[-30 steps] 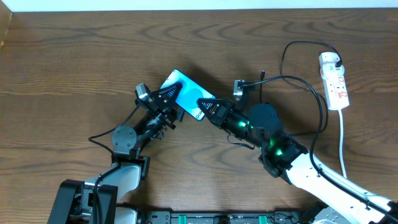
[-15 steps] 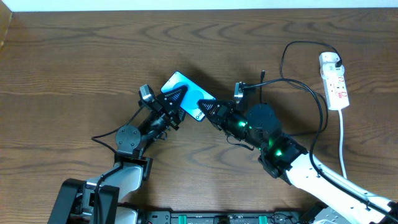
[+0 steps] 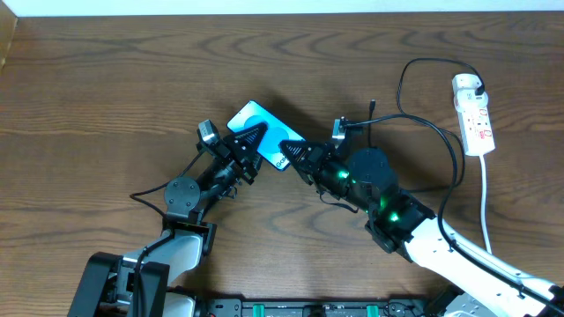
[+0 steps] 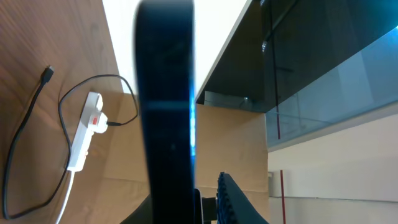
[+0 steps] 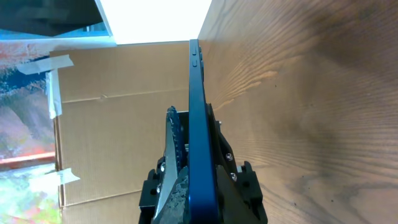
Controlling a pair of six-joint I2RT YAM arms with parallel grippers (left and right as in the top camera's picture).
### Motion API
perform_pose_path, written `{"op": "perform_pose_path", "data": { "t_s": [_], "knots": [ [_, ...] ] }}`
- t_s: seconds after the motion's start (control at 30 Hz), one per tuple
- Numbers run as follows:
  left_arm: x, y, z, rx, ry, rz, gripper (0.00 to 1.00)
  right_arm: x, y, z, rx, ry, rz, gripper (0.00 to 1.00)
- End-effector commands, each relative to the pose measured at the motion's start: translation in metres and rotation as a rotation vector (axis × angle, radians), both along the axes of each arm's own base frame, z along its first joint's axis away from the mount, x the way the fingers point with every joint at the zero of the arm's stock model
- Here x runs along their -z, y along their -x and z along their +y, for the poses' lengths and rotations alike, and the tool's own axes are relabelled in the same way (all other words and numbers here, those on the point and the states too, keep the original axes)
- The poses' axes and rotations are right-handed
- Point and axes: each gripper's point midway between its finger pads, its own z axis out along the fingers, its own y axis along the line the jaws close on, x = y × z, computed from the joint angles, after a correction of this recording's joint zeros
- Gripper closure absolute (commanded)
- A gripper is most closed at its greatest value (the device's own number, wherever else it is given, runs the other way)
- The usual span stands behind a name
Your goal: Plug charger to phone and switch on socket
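The phone [image 3: 262, 126], cyan screen up, lies at the table's middle between both grippers. My right gripper [image 3: 291, 151] is shut on its lower right end; in the right wrist view the blue phone [image 5: 200, 93] stands edge-on, pinched between the fingers [image 5: 173, 134]. My left gripper [image 3: 249, 141] straddles the lower left edge. In the left wrist view the dark phone [image 4: 165, 112] hides one finger, and a narrow gap separates it from the other finger [image 4: 227, 196]. The charger [image 3: 432, 61] loops from the socket [image 3: 474, 113]; its connector tip [image 3: 373, 104] lies loose.
The socket's white cord [image 3: 486, 202] runs down the right side of the table. The charger cable crosses the wood behind my right arm [image 3: 397, 207]. In the left wrist view the socket [image 4: 84, 134] and the charger tip [image 4: 48, 71] lie far to the left.
My left gripper has shifted slightly right and its jaws have narrowed round the phone's edge. The right gripper and the phone have stayed put.
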Motion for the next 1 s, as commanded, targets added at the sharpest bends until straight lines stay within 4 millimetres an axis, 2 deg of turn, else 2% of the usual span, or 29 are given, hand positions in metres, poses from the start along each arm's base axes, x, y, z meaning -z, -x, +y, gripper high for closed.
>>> {"op": "perform_pose_path", "data": {
  "t_s": [0.0,0.2,0.5,0.53,0.6,0.67,0.77,0.83,0.97],
  "knots": [
    [-0.015,-0.005,0.002,-0.027,0.008,-0.053,0.81,-0.003,0.005,0.005,-0.008,-0.008,0.014,0.99],
    [-0.009,-0.006,0.002,-0.026,0.002,-0.026,0.87,-0.001,0.009,0.009,-0.044,0.079,-0.099,0.99],
    [-0.009,-0.006,0.002,-0.025,0.003,-0.027,0.92,0.0,0.012,0.011,-0.059,0.089,-0.104,0.98],
    [-0.009,-0.006,0.002,-0.025,0.003,-0.027,0.92,0.0,0.012,0.011,-0.061,0.087,-0.106,0.95],
    [-0.009,-0.006,0.002,-0.025,0.003,-0.027,0.92,0.0,0.012,0.011,-0.061,0.088,-0.106,0.79],
    [-0.009,-0.006,0.002,-0.026,0.003,-0.027,0.92,0.001,0.012,0.01,-0.06,0.091,-0.102,0.69],
    [-0.008,-0.007,0.003,-0.033,0.002,-0.018,0.92,0.003,0.011,0.009,-0.058,0.101,-0.105,0.66],
    [0.002,-0.009,0.003,-0.033,-0.008,0.023,0.93,0.003,0.007,0.006,-0.056,0.128,-0.141,0.64],
    [0.019,-0.015,0.007,-0.05,-0.027,0.107,0.92,0.003,-0.008,-0.008,-0.03,0.187,-0.213,0.53]
  ]
}}
